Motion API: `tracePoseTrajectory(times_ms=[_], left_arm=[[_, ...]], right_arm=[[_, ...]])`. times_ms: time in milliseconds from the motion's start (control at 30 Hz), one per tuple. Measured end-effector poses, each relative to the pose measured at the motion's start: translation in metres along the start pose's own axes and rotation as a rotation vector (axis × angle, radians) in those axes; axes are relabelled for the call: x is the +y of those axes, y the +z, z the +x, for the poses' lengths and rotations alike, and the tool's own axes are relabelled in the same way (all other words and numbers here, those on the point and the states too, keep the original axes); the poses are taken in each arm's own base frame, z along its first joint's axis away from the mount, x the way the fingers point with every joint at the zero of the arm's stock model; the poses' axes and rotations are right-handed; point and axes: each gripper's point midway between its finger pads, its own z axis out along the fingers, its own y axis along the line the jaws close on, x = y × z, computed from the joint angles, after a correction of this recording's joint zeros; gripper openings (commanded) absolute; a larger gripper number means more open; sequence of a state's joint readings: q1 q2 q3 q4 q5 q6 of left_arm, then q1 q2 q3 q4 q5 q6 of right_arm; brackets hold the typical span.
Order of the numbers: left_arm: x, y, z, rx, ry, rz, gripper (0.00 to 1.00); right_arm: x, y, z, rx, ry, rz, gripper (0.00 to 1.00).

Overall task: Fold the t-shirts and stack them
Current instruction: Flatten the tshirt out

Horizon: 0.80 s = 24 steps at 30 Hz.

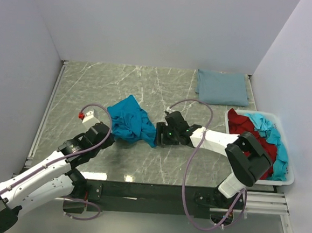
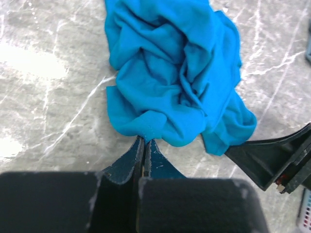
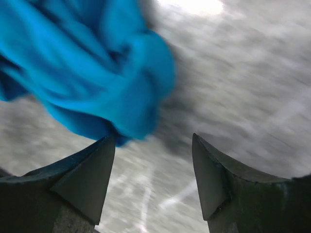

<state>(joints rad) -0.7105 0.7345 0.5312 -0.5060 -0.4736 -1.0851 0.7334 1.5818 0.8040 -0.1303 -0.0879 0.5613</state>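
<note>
One grey-blue shirt (image 1: 221, 88) folded, far right. Your left gripper (image 2: 145, 144) pinches crumpled teal shirt (image 2: 170, 73); right gripper (image 3: 153, 165) open, empty. Heaped shirts (image 1: 240, 125) wait in bin (image 1: 280, 182).

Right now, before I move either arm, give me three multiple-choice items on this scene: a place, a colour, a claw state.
1. On the table, the folded grey-blue shirt lies at its: A near left edge; B far right corner; C centre.
2. The crumpled shirt is: A red; B teal-blue; C white.
3. The left claw is: A wide open; B out of view; C shut on the crumpled shirt.
Answers: B, seen top right from overhead; B, teal in every view; C, closed tight on its hem.
</note>
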Motion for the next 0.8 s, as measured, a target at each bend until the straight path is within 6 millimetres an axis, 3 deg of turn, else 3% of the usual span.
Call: tracePoseTrajectory(times_ms=[67,100,133,167,267,467,567,700,800], left_arm=[[0.003,0.001,0.002,0.006,0.006,-0.016,0.00],[0.004,0.002,0.003,0.009,0.010,-0.023,0.01],[0.006,0.004,0.005,0.015,0.016,-0.033,0.01],[0.007,0.005,0.006,0.019,0.019,-0.041,0.00],[0.009,0.007,0.009,0.026,0.025,-0.053,0.00],[0.010,0.008,0.008,0.020,0.027,-0.056,0.00],[0.011,0.007,-0.001,-0.009,0.030,-0.072,0.00],[-0.002,-0.003,-0.034,-0.103,-0.005,-0.075,0.00],[-0.020,-0.018,-0.074,-0.209,-0.055,-0.046,0.00]], right_arm=[[0.013,0.008,-0.005,0.000,0.003,-0.040,0.65],[0.017,0.010,-0.005,0.003,0.003,-0.051,0.52],[0.024,0.015,-0.005,0.005,0.005,-0.074,0.52],[0.026,0.016,-0.006,0.002,0.001,-0.085,0.34],[0.030,0.018,-0.002,0.016,0.008,-0.093,0.02],[0.020,0.014,-0.006,-0.010,0.000,-0.029,0.00],[0.008,-0.002,-0.023,-0.061,-0.014,0.069,0.00],[-0.003,-0.043,-0.068,-0.199,-0.007,0.159,0.00],[-0.024,-0.090,-0.108,-0.337,0.053,0.188,0.00]])
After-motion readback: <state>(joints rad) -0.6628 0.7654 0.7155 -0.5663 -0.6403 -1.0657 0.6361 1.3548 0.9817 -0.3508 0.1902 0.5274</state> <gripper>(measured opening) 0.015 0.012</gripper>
